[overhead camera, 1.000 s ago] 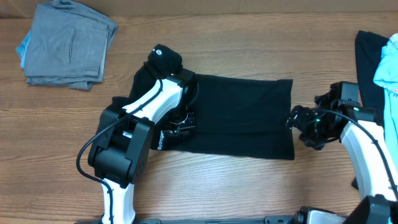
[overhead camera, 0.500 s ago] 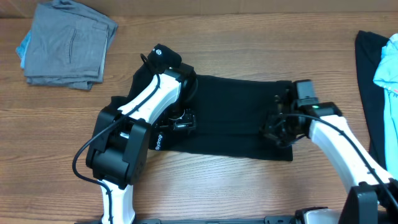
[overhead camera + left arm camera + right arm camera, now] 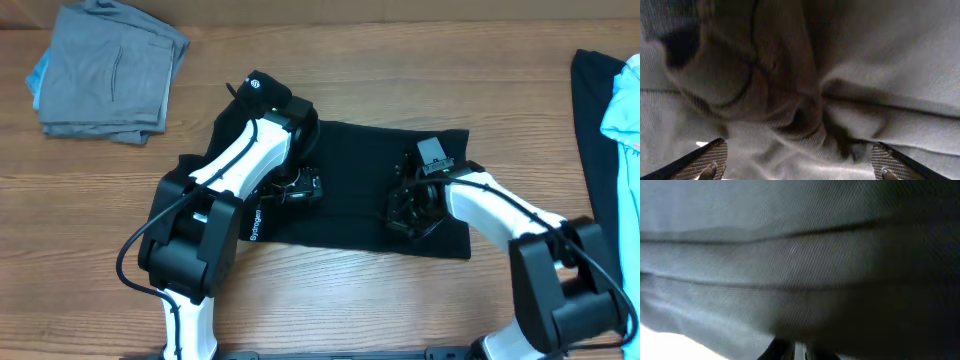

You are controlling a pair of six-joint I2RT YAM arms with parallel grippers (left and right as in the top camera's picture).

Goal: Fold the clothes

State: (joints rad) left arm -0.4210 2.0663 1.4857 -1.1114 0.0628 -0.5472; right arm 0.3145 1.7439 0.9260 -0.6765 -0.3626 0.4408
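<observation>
A black shirt (image 3: pixel 365 165) lies spread across the middle of the wooden table (image 3: pixel 400 60). My left gripper (image 3: pixel 300 188) hovers low over its bunched left part, jaws wide open. In the left wrist view crumpled fabric (image 3: pixel 790 90) fills the frame, and the left gripper (image 3: pixel 800 160) has nothing pinched between its ribbed pads (image 3: pixel 705 160). My right gripper (image 3: pixel 408 210) sits over the shirt's right half, shut on the cloth. In the right wrist view dark fabric (image 3: pixel 800 255) comes right down to the right gripper (image 3: pixel 797 352), whose fingers stand close together.
A folded grey pile (image 3: pixel 110 70) lies at the back left, with a light blue edge showing under it. At the right edge lie a black garment (image 3: pixel 592 100) and a light blue one (image 3: pixel 625 100). The left arm's white link (image 3: pixel 235 165) crosses the shirt's left end.
My left gripper has opened over the shirt's left part. My right gripper moved left from the shirt's right edge, in over the shirt, and closed there.
</observation>
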